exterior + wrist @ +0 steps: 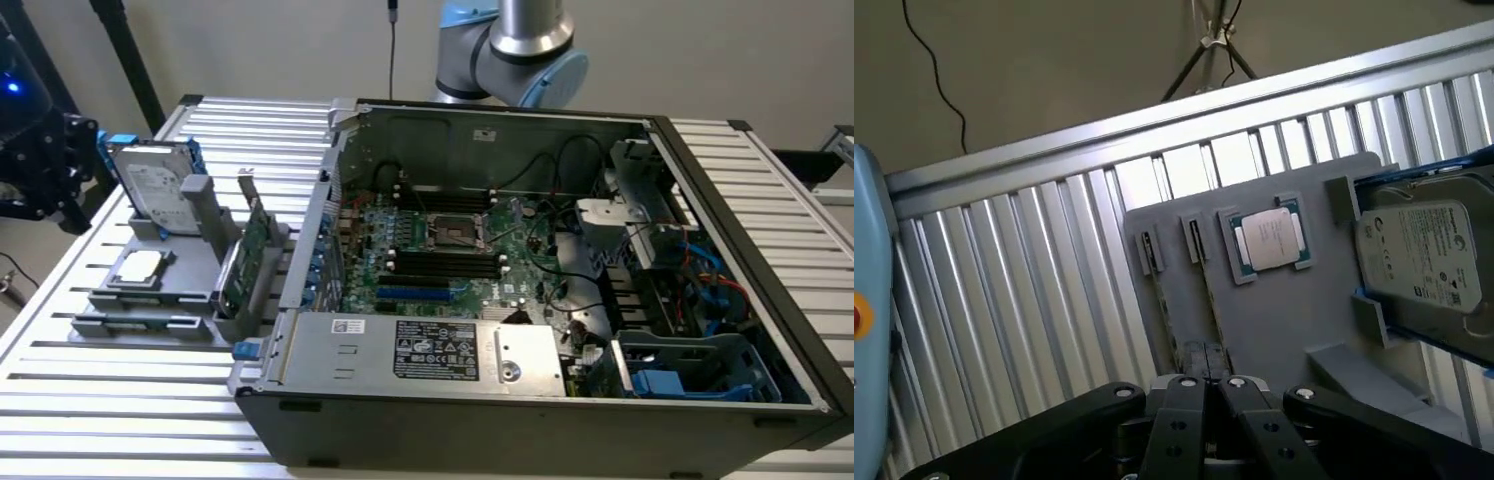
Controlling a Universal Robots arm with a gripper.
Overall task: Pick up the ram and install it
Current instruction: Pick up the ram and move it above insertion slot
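Now: ram (231, 272) narrow green board, upright on edge in grey holder (184, 255); jaws shut, empty.

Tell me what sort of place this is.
Probably a robotics lab bench set up for PC assembly: an open computer case on a slatted metal table, a grey parts holder with a hard drive, and a robot arm behind.

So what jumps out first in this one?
The open computer case, motherboard exposed, dominates the middle of the slatted table. At the exterior view's left a grey holder carries a hard drive and a processor chip. In the wrist view the shut gripper points toward that holder.
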